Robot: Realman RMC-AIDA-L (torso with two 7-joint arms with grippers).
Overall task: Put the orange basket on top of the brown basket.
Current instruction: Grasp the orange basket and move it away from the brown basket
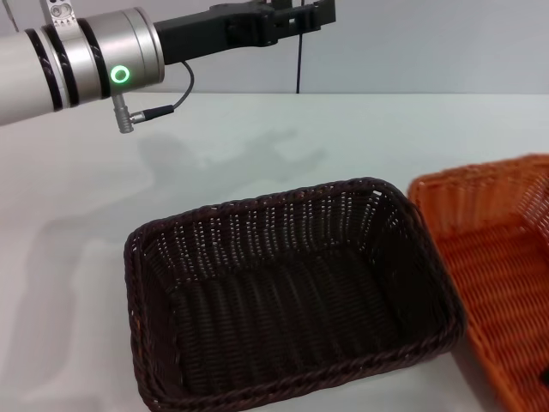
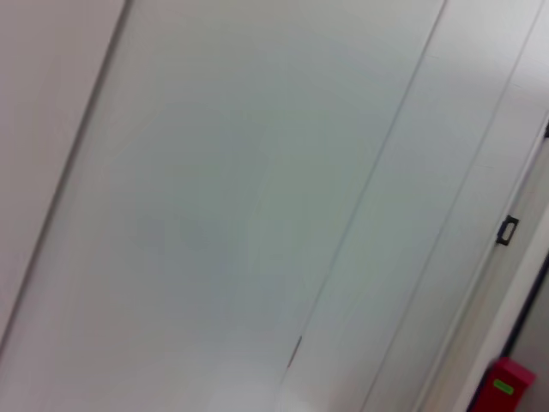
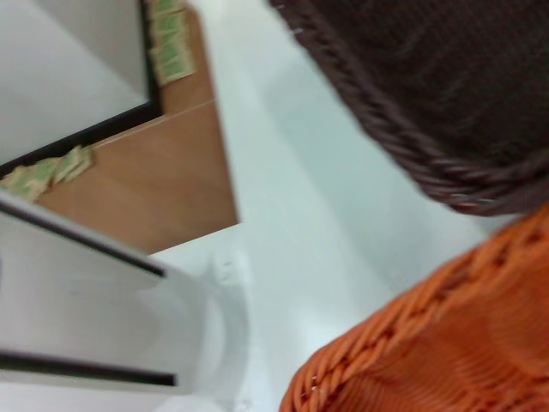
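The brown basket sits upright and empty on the white table, in the middle near the front. The orange basket stands right beside it on the right, partly cut off by the picture's edge, its rim close to the brown one's. The right wrist view looks from close by at a corner of the brown basket and the braided rim of the orange basket; my right gripper itself does not show. My left gripper is held high over the table's far side, away from both baskets.
A wall seam runs down at the back. The right wrist view shows the table's edge with a wooden surface beyond it. The left wrist view shows only wall panels and a red box.
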